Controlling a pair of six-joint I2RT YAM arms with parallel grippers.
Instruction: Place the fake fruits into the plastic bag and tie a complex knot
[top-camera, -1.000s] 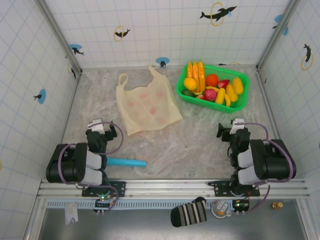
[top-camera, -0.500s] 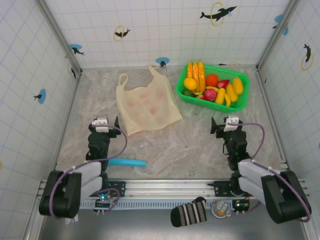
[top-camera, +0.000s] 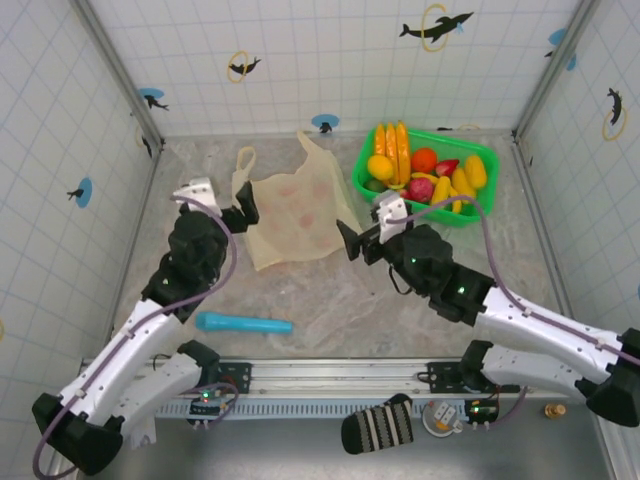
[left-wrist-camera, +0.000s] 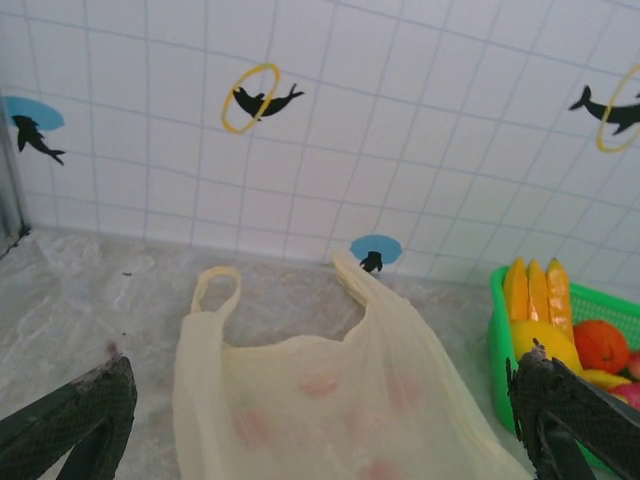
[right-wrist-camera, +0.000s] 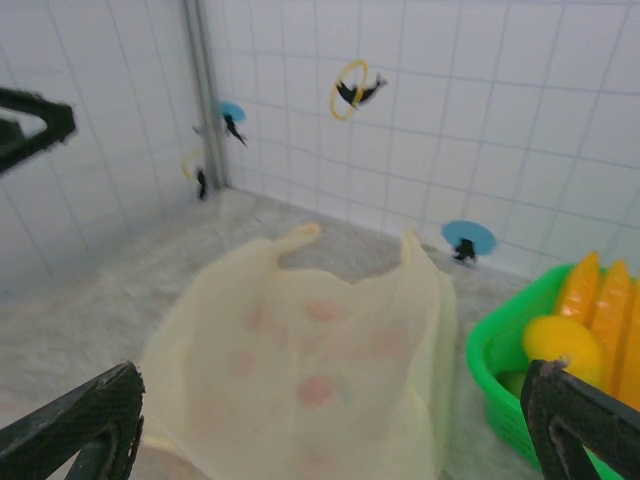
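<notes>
The left gripper (top-camera: 243, 212) hangs over the left edge of the plastic bag (top-camera: 297, 212), jaws wide apart and holding nothing. In its wrist view the two fingers (left-wrist-camera: 75, 420) frame the bag (left-wrist-camera: 320, 385), which lies flat on the table (top-camera: 340, 300) with both loop handles pointing toward the back wall. Neither fingertip touches the film, and the bag's near edge is cut off at the bottom of that view. A blue tube (top-camera: 243, 323) lies well apart from the bag, near the front rail. The right gripper (top-camera: 350, 241) sits at the bag's near right corner, jaws likewise spread and empty, with the blurred bag (right-wrist-camera: 310, 380) between its fingers (right-wrist-camera: 85, 420). Further right, the fake fruits (top-camera: 422, 172) are heaped in the green basket (top-camera: 491, 185), just beside the bag's right edge, and the lower ones are hidden under the pile. Bare table lies open in front of the bag, between the two arms
</notes>
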